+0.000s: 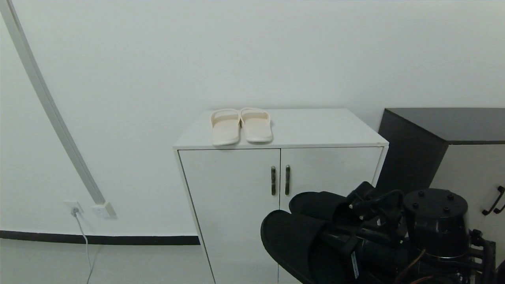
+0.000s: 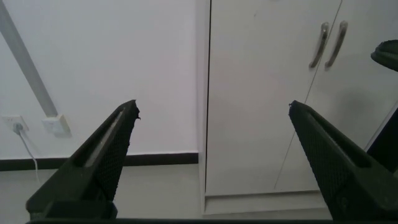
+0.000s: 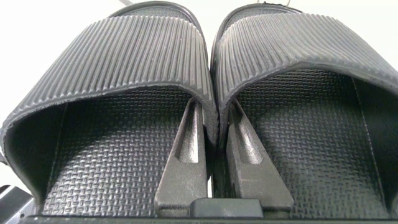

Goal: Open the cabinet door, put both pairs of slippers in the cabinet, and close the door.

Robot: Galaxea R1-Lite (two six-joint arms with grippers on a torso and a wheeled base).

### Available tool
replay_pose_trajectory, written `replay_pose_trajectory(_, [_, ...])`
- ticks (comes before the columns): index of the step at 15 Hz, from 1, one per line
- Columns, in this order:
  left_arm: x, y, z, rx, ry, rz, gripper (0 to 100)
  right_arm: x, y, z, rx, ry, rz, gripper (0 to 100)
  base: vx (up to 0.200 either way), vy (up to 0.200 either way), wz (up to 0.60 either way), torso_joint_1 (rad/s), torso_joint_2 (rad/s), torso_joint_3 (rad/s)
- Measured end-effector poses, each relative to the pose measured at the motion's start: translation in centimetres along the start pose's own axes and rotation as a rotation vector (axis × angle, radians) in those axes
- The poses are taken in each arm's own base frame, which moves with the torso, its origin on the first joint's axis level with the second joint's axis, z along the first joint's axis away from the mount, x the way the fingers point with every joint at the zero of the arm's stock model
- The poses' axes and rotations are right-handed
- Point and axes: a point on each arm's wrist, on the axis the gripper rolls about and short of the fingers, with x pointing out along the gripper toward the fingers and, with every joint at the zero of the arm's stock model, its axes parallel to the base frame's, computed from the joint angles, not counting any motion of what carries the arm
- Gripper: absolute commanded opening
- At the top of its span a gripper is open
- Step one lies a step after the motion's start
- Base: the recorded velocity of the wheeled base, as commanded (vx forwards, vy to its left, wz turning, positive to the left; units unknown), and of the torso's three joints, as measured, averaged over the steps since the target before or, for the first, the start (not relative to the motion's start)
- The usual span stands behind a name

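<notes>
Right wrist view looks straight into the pair of black slippers (image 3: 130, 62), which sit side by side with their ribbed straps uppermost. The right gripper (image 3: 213, 124) has one finger inside each slipper and is pinched tight on the two inner side walls, which are pressed together between the fingers. In the head view this pair hangs in the air low in front of the white cabinet (image 1: 315, 128), close before its right door (image 1: 327, 169). Both doors are closed, and the two dark upright handles (image 1: 273, 180) stand just beside each other at the centre seam. The cream slippers (image 1: 241, 125) lie touching each other on the cabinet top, toward its left front edge, with their straps on the wall side.

The left gripper (image 2: 213, 109) has its fingers (image 2: 99, 155) spread wide with nothing between them. It faces the cabinet's left door (image 1: 232, 205) and the wall beside it.

A dark cabinet (image 1: 414, 150) stands just to the right of the white one. On the wall to the left, a grey conduit (image 1: 47, 102) slants down to a box beside a wall socket (image 1: 73, 207) with a cable plugged in
</notes>
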Motion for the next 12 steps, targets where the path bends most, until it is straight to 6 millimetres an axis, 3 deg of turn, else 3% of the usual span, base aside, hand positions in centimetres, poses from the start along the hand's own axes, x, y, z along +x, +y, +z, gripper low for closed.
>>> replay_pose_trajectory(12, [0.0, 0.0, 0.01, 0.0, 0.0, 0.0, 100, 0.0, -0.01, -0.22, -0.001, 0.009, 0.002, 0, 0.0, 0.0, 0.0, -0.13, 0.47, 0.341])
